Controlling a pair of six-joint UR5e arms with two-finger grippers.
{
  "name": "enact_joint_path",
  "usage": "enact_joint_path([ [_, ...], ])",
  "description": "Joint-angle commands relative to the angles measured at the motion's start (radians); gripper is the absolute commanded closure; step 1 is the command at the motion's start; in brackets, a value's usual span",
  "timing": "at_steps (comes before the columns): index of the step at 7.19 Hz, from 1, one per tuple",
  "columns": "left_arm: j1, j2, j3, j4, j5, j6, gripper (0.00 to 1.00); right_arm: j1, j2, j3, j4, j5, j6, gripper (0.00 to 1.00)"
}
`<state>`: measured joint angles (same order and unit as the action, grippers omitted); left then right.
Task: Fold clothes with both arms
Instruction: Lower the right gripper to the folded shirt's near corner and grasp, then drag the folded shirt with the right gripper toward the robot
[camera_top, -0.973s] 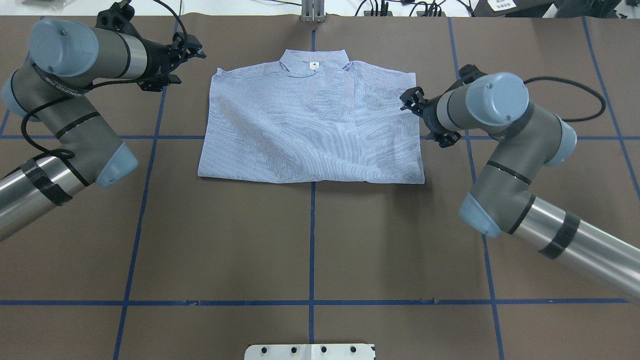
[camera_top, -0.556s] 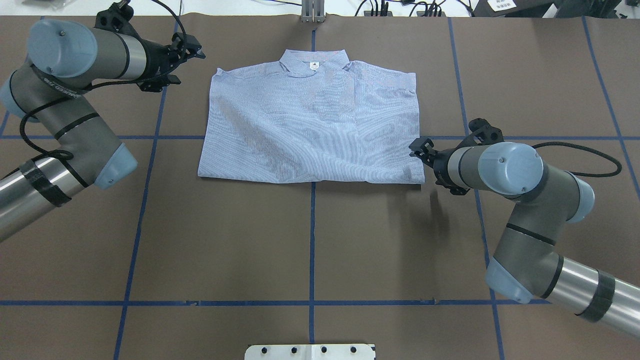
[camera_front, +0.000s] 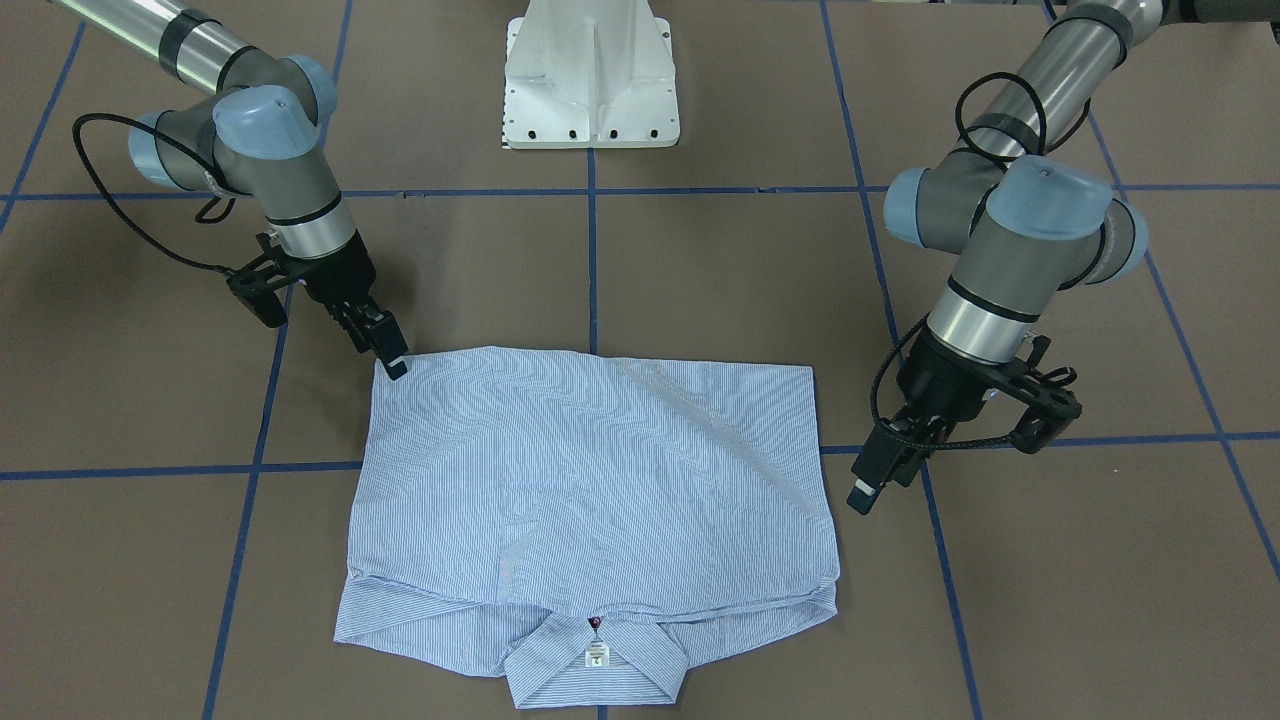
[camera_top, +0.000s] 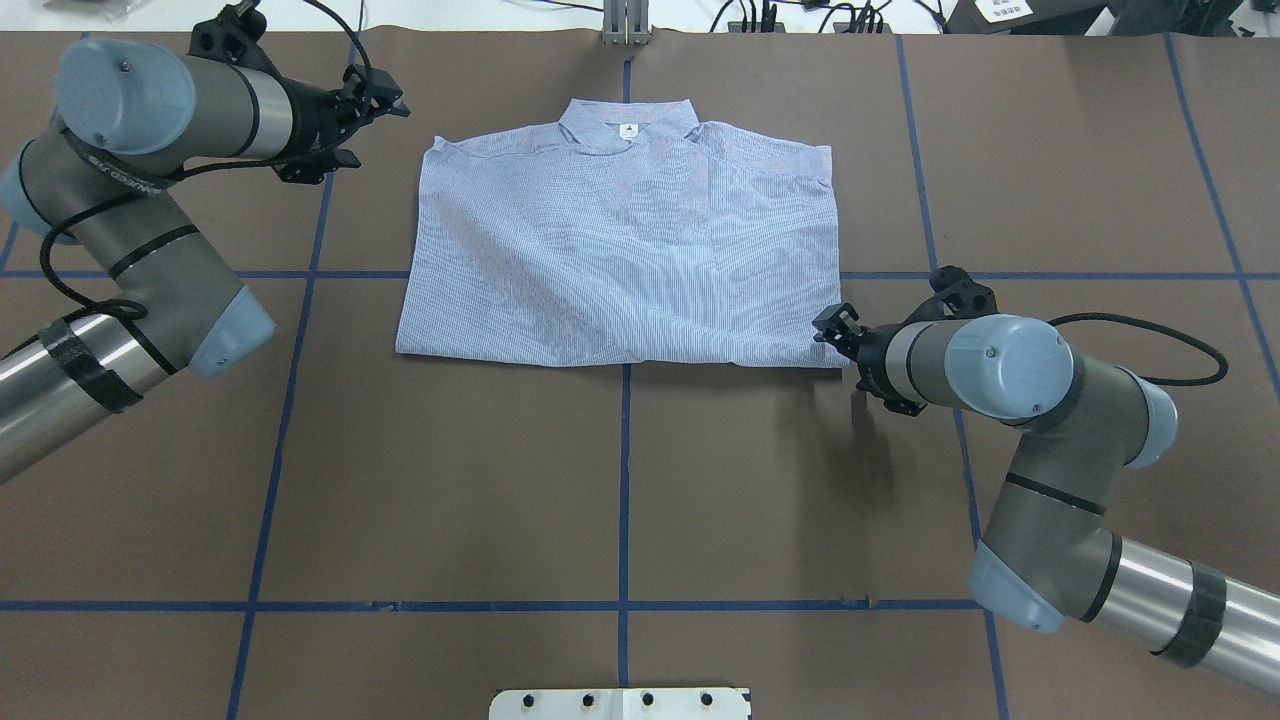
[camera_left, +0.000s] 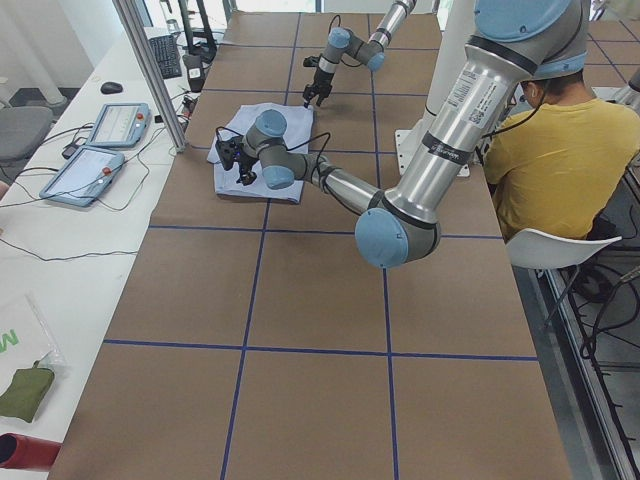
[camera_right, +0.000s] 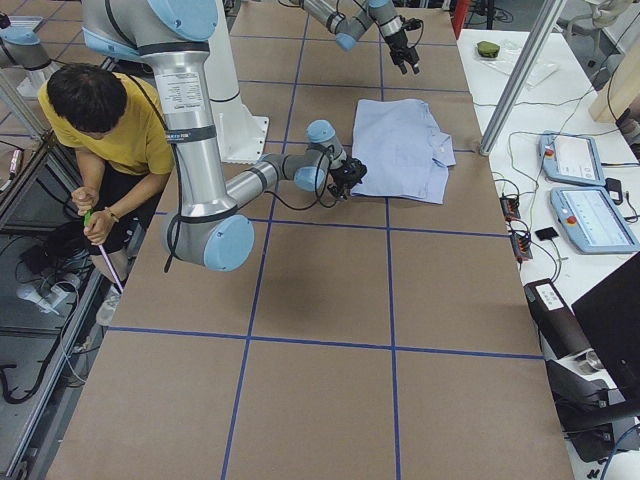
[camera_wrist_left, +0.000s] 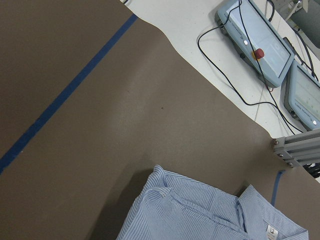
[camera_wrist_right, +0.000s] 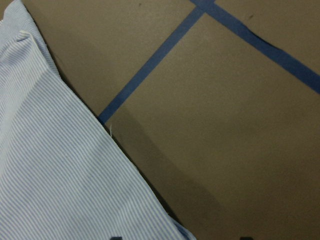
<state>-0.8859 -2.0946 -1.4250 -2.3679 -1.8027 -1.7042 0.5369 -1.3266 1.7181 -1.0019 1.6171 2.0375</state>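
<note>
At the hem corner on the robot's right, the black two-finger right gripper (camera_front: 388, 352) points down with its tip at the very edge of the cloth (whether it actually touches is not clear). The right wrist camera catches two dark fingertips (camera_wrist_right: 115, 238) at the bottom of its picture, well apart, so the jaws stand spread with the hem corner between them.

The cloth is a light blue, finely white-striped button-up shirt (camera_front: 600, 480), folded into a broad rectangle and lying flat near the middle of the brown paper-covered table (camera_front: 700, 250). Its collar (camera_front: 560, 675) lies on the side away from the robot, with a small white neck label (camera_front: 596, 655) facing up.

The black left gripper (camera_front: 868, 485) hangs just beside the shirt's left edge, clear of the cloth. Its fingers show edge-on, and I cannot tell whether they are apart or together.

Blue tape lines (camera_top: 624, 480) cross the table in a grid. A white pedestal base (camera_front: 592, 80) stands between the two arms, a person in a yellow shirt (camera_left: 560, 150) sits beside it, and two grey control pendants (camera_wrist_left: 255, 40) lie on a white bench beyond the table.
</note>
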Motion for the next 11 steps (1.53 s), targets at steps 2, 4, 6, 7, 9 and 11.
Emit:
enact_joint_path([
  [2, -0.002, 0.001, 0.0, 0.001, 0.002, 0.0, 0.09, -0.001, 0.006, -0.005, 0.0, 0.0, 0.027, 1.0],
  [4, -0.004, 0.001, 0.0, 0.001, 0.002, 0.0, 0.09, 0.0, 0.006, 0.006, 0.0, 0.001, 0.026, 1.0],
  [6, -0.004, 0.002, -0.009, 0.001, 0.0, 0.0, 0.09, 0.009, -0.025, 0.085, -0.012, 0.006, 0.027, 1.0],
  [7, -0.005, 0.008, -0.041, 0.009, -0.003, -0.003, 0.09, 0.003, -0.11, 0.224, -0.056, 0.018, 0.039, 1.0],
  [9, 0.005, 0.036, -0.13, 0.056, -0.007, -0.011, 0.09, -0.075, -0.201, 0.476, -0.241, 0.189, 0.044, 1.0],
  [11, 0.016, 0.083, -0.208, 0.061, -0.068, -0.014, 0.09, -0.271, -0.337, 0.631, -0.267, 0.344, 0.044, 1.0],
])
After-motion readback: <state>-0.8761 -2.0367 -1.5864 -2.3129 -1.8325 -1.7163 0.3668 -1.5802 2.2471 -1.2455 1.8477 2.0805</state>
